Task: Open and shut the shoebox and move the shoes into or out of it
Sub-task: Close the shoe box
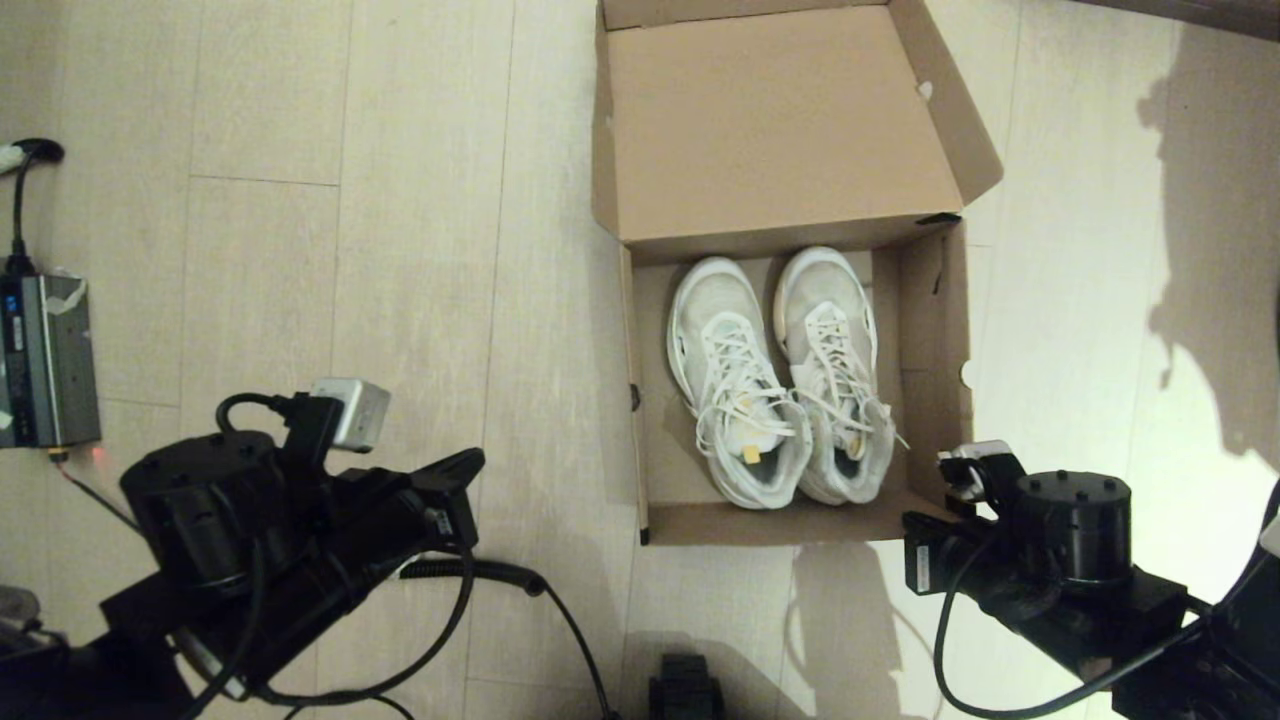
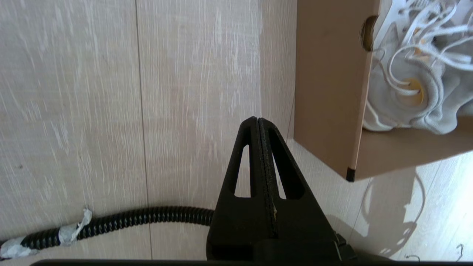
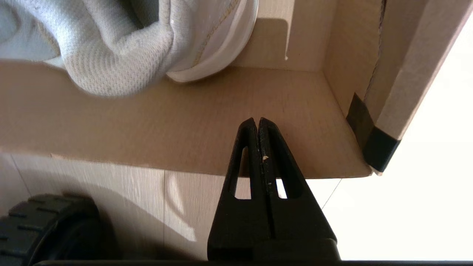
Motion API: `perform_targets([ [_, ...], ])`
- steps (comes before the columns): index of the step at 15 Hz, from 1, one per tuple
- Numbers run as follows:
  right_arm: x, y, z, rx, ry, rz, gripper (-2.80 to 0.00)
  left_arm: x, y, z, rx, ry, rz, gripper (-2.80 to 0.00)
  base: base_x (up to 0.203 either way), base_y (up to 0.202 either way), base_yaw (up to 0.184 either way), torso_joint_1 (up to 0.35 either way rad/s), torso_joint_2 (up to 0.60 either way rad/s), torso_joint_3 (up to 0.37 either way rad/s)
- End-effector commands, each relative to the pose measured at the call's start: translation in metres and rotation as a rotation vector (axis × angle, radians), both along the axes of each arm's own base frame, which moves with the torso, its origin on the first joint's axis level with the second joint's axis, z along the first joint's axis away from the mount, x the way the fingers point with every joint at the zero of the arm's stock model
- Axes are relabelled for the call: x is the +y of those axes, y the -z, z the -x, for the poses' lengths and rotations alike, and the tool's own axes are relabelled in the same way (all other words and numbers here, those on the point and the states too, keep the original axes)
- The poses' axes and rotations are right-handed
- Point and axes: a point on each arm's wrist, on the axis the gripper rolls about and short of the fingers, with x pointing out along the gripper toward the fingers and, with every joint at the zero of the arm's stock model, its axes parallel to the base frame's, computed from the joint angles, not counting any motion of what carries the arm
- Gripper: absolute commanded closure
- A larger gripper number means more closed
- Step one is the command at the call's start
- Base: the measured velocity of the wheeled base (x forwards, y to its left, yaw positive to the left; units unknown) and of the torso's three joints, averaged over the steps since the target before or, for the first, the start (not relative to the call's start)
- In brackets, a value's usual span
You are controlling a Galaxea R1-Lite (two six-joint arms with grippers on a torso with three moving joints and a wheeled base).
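shoebox: i've got the shoebox (image 1: 950, 330) sitting open on the floor (image 1: 420, 250), lid flap (image 1: 780, 120) thrown back on the far side, inner face up. black tape shows on the near corners in both wrist views.
shoes: both shoes (image 1: 780, 380) lie inside the box, side by side and touching, toes toward the lid hinge, heels toward the near wall. laces loose and white, a small yellow tag showing inside the left one.
right gripper: my right gripper (image 3: 258, 122) has its fingers pressed together, holding nothing. it's at the box's near right corner, tips just over the near wall, with the heel of the right-hand shoe close ahead inside the box.
left gripper: my left gripper (image 2: 257, 120) is pinched closed too, empty, over bare floor off the box's near left corner, apart from the cardboard.
floor: pale wood planks. a black ribbed cable (image 2: 122, 221) runs across them near the left arm, with a patch of pale tape wrapped on it.
far left edge: a grey power unit (image 1: 45, 360) with a black cord lies on the floor, well apart from the box.
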Motion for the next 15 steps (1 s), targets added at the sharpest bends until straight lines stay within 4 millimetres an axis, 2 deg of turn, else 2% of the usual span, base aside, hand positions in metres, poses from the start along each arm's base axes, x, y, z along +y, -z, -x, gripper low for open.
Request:
perform_targets([
  [1, -0.001, 0.009, 0.003, 0.038, -0.001, 0.013, 0.0, 0.001, -0.003, 0.001, -0.017, -0.001, 0.008, 0.0, 0.0, 0.0, 0.0, 0.0, 0.0, 0.0],
  [4, 0.003, 0.022, 0.012, 0.097, -0.026, 0.034, 0.0, 0.002, -0.005, 0.004, -0.027, -0.003, 0.013, 0.0, 0.0, 0.0, 0.0, 0.0, 0.0, 0.0],
  [6, 0.01, 0.024, 0.02, 0.11, -0.06, 0.038, 0.0, 0.003, -0.007, 0.005, -0.032, -0.005, 0.015, 0.0, 0.0, 0.0, 0.0, 0.0, 0.0, 0.0],
  [10, 0.012, 0.005, 0.02, -0.01, -0.061, -0.004, 0.0, 0.004, -0.006, 0.005, -0.028, -0.006, 0.015, 0.0, 0.0, 0.0, 0.0, 0.0, 0.0, 0.0],
  [12, 0.01, -0.013, 0.022, -0.094, -0.052, -0.032, 0.0, 0.004, -0.005, 0.005, -0.025, -0.008, 0.015, 0.0, 0.0, 0.0, 0.0, 0.0, 0.0, 0.0],
  [15, 0.002, -0.043, 0.038, -0.19, -0.041, -0.064, 0.0, 0.004, -0.001, 0.004, -0.001, -0.011, 0.027, 0.0, 0.0, 0.0, 0.0, 0.0, 0.0, 0.0],
])
